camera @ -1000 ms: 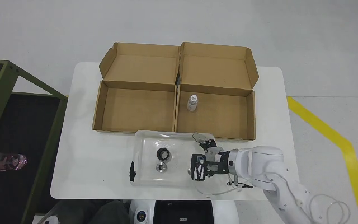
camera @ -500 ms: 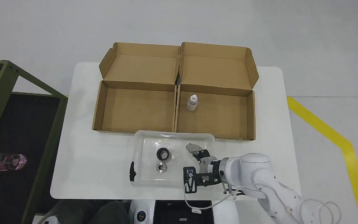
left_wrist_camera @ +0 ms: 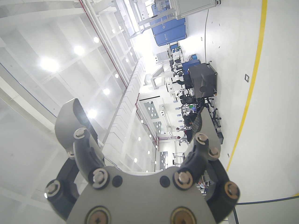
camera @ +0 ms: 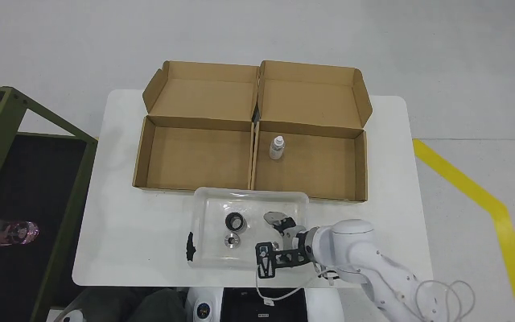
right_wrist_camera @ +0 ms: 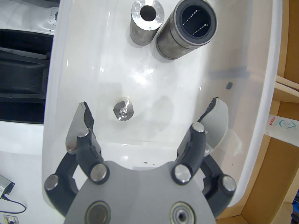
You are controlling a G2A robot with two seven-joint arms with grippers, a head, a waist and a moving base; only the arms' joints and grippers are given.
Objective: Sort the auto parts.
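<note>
Auto parts [camera: 235, 221] update from where I'm standing: the closest one to the action is a little metal stud [right_wrist_camera: 123, 110], standing upright on the floor of the white tray [right_wrist_camera: 266, 71]. It sits between the jaws of the right gripper [right_wrist_camera: 149, 106], closer to the jaw on the robot's side than the one on the box side. Those jaws are spread wide and nothing is in them; neither one touches the stud, as far as I can see.

A bit further along the tray, ahead of the gripper, are the other two pieces. One is a silver sleeve [right_wrist_camera: 146, 19] with a hole through it, and the other is a fatter dark bearing [right_wrist_camera: 186, 27] with a black ring at its mouth. They're right beside each other, so close I can't tell if they actually touch. The bearing is on the side nearer the boxes.

Behind the tray on the worktop [camera: 121, 201] are two open cardboard boxes side by side, lids flipped back. The left box [camera: 193, 157] has a bare floor, and the right box [camera: 322, 165] has a small white bottle [camera: 277, 147] standing near its inner wall.

The left gripper [left_wrist_camera: 139, 108] is off somewhere else, pointing out across the hall and slightly up, jaws apart and holding nothing.
</note>
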